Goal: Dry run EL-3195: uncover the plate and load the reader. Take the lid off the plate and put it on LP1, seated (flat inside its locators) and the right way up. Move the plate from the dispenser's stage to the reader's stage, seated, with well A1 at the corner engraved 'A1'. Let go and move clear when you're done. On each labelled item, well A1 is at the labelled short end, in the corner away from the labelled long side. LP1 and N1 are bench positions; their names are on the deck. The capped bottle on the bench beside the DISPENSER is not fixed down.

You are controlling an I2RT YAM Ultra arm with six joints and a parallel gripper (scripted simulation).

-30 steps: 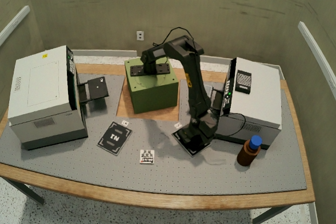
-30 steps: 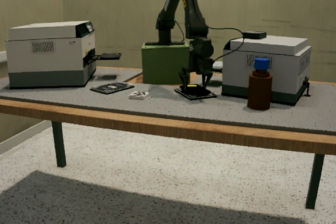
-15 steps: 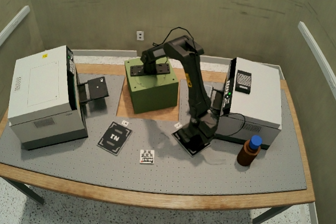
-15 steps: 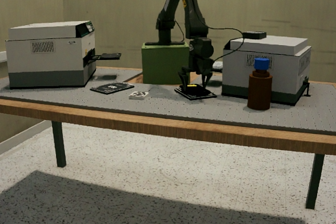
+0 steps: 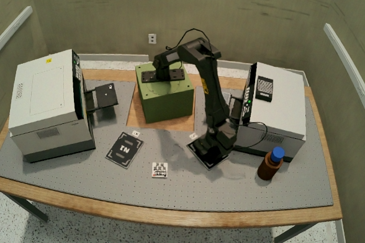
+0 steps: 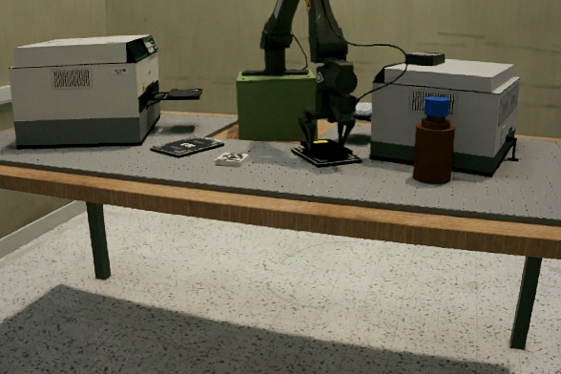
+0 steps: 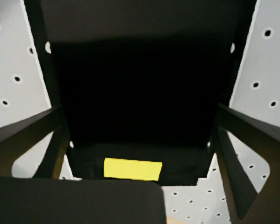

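The black lid (image 6: 330,150) (image 7: 141,167) with a yellow label lies low and looks level on LP1 (image 5: 205,163) (image 6: 317,160). White locator marks show around its corners in the wrist view; whether it is fully down is hard to tell. My gripper (image 6: 325,144) (image 7: 140,111) points down over LP1, fingers wide apart and shut on the lid's two sides. The plate (image 5: 226,98) (image 6: 363,110) is a pale shape at the dispenser's stage, mostly hidden behind my arm; its A1 corner cannot be read. The reader's black stage (image 5: 106,95) (image 6: 178,94) sticks out at left with no plate on it.
The dispenser (image 5: 279,102) (image 6: 449,118) stands at right, the reader (image 5: 43,93) (image 6: 72,91) at left. The blue-capped brown bottle (image 5: 269,167) (image 6: 434,153) stands upright before the dispenser. N1 (image 5: 124,149) (image 6: 184,148) and a small white marked block (image 5: 159,170) (image 6: 232,158) lie left of LP1. The green arm base (image 5: 167,105) is behind.
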